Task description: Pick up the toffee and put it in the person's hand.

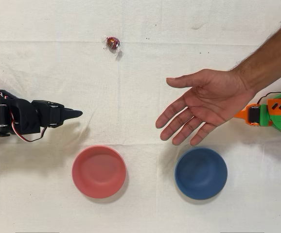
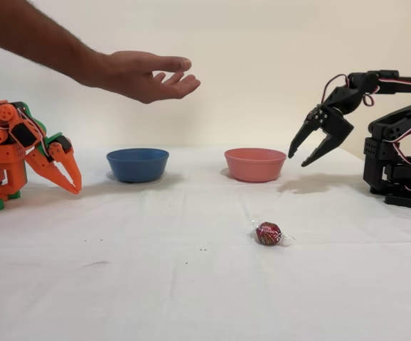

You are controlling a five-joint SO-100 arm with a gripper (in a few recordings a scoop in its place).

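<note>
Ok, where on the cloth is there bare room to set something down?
Bare cloth lies between the toffee and the red bowl, and along the overhead view's bottom edge. Crowded: under the person's hand, beside the blue bowl, and before the black gripper, fingers apart.

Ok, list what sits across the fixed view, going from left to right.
Idle orange arm → person's hand, held up in the air → blue bowl → pink bowl → toffee, nearer the camera → black arm's tool, open above the cloth.
</note>
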